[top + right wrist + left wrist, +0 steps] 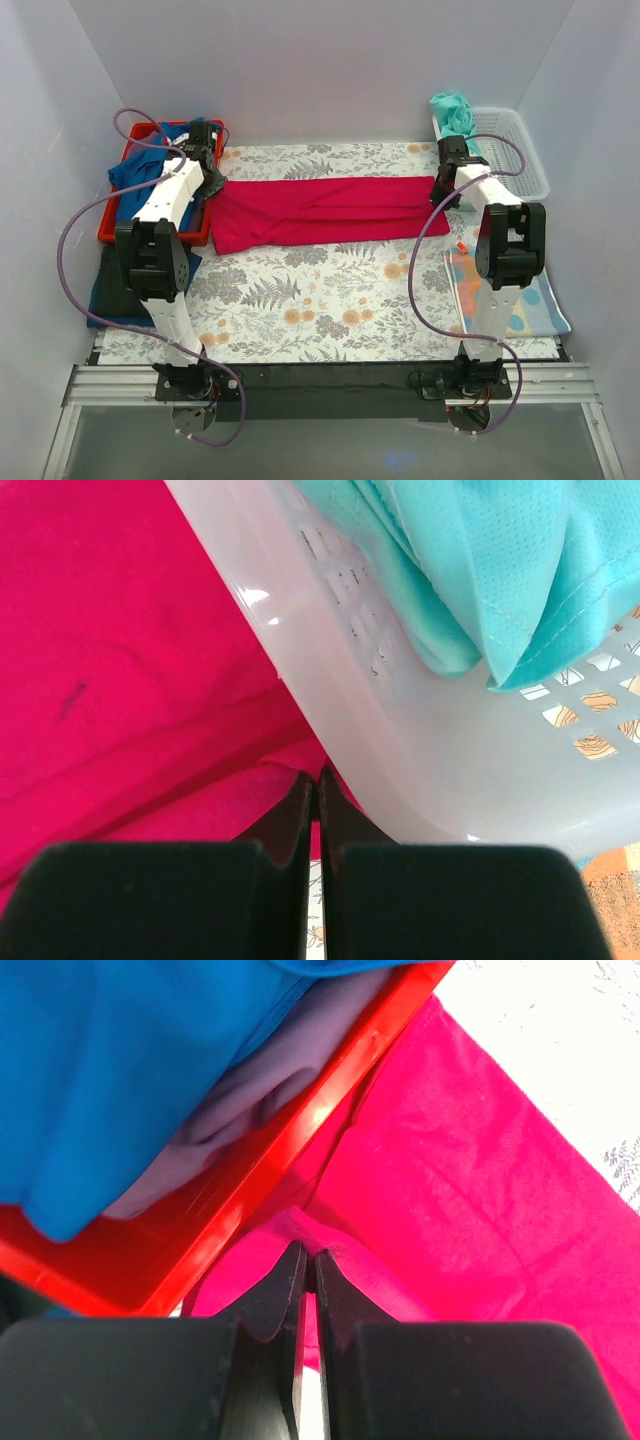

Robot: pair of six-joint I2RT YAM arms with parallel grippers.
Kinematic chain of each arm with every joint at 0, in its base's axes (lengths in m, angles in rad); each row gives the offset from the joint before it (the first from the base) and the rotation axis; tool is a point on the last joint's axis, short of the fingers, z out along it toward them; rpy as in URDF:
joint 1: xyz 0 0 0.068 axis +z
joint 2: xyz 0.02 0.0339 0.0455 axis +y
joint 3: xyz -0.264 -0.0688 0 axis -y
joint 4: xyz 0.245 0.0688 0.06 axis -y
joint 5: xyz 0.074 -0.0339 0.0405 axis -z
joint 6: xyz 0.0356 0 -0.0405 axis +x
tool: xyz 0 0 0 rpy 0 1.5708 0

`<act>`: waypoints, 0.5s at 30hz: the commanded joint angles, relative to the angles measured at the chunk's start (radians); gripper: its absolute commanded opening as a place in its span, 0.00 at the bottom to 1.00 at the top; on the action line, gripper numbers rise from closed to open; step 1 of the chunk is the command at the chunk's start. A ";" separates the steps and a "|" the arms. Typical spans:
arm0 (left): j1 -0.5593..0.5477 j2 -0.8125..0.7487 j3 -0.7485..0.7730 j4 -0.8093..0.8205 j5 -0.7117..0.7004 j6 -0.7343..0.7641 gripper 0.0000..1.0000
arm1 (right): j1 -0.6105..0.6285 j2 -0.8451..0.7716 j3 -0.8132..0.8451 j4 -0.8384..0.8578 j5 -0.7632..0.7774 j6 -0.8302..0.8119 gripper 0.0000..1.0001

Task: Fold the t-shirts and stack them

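Pinching the crimson t-shirt [320, 208] ends with left hand [308, 1265] and right hand [315, 780], both closed tight. Could snag cloth on red tray [300, 1140] or white basket [400, 730] just beside when lifting.

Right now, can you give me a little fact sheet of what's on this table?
Pink t-shirt: laid flat as a long band between the grippers
Left gripper: closed, at shirt's left end beside red bin
Right gripper: closed, at shirt's right end beside white basket
Teal t-shirt: draped over basket rim
Blue t-shirt: heaped in red bin
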 commanded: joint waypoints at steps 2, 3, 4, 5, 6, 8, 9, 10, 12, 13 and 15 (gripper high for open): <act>0.016 0.045 0.078 0.016 0.020 0.026 0.00 | -0.025 0.029 0.065 0.035 0.056 0.042 0.01; 0.017 0.054 0.083 0.022 0.023 0.027 0.00 | -0.025 0.032 0.065 0.040 0.056 0.049 0.01; 0.020 0.065 0.089 0.024 0.026 0.032 0.00 | -0.025 0.037 0.065 0.046 0.056 0.055 0.01; 0.022 0.088 0.107 0.030 0.026 0.032 0.00 | -0.025 0.040 0.066 0.050 0.055 0.060 0.01; 0.024 0.101 0.123 0.030 0.024 0.032 0.00 | -0.025 0.043 0.071 0.056 0.053 0.072 0.01; 0.031 0.131 0.149 0.038 0.029 0.033 0.00 | -0.023 0.055 0.080 0.066 0.045 0.078 0.01; 0.033 0.160 0.179 0.039 0.033 0.033 0.00 | -0.025 0.061 0.094 0.066 0.045 0.086 0.01; 0.037 0.174 0.192 0.042 0.046 0.035 0.00 | -0.025 0.071 0.099 0.069 0.047 0.089 0.01; 0.037 0.209 0.227 0.058 0.052 0.041 0.00 | -0.025 0.083 0.114 0.069 0.045 0.092 0.01; 0.039 0.220 0.242 0.058 0.062 0.042 0.00 | -0.025 0.095 0.131 0.069 0.045 0.094 0.01; 0.039 0.246 0.267 0.061 0.069 0.052 0.00 | -0.025 0.110 0.145 0.069 0.048 0.095 0.01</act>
